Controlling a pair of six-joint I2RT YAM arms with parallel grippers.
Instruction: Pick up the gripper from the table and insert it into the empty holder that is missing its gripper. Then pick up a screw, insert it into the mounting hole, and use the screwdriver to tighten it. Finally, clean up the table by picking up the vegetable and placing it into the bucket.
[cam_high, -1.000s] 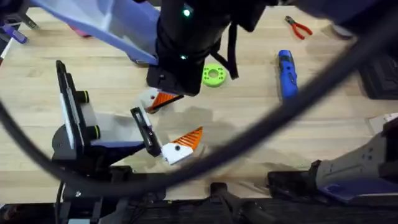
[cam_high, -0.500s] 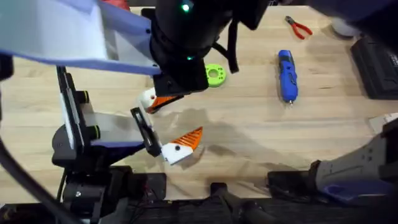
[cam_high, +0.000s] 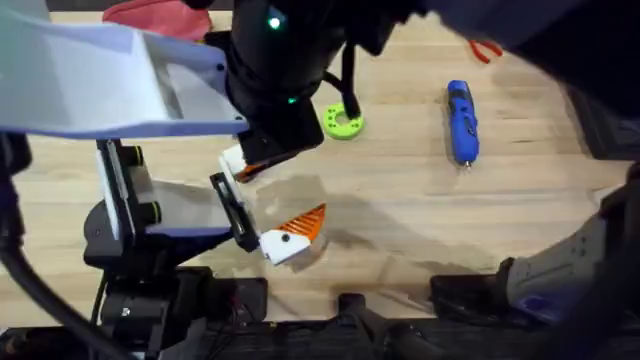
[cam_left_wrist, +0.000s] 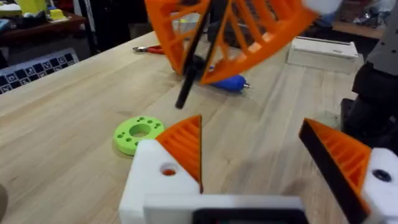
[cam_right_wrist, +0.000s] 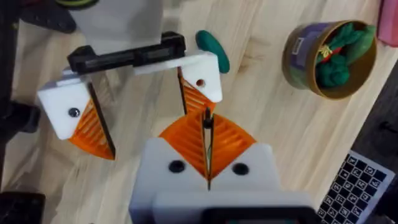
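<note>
Screw (cam_left_wrist: 188, 81): thin black pin, taken to be the task's screw, stiff and judged light, smooth and apt to slip or tilt. It sits clenched between the ribbed orange pads of the right gripper (cam_right_wrist: 206, 140), tip down just above the left gripper (cam_left_wrist: 252, 134), whose fingers stand released and apart. Best held high on the shank, leaving the tip free for the mounting hole (cam_left_wrist: 168, 169) in the white angular plastic holder (cam_left_wrist: 146, 186); blue cylindrical screwdriver (cam_high: 460, 120) lies well apart on the wooden table (cam_high: 400, 230).

Left gripper (cam_left_wrist: 264, 162) low with fingers spread apart; right gripper (cam_right_wrist: 207, 155) above it, fingers pressed together.
</note>
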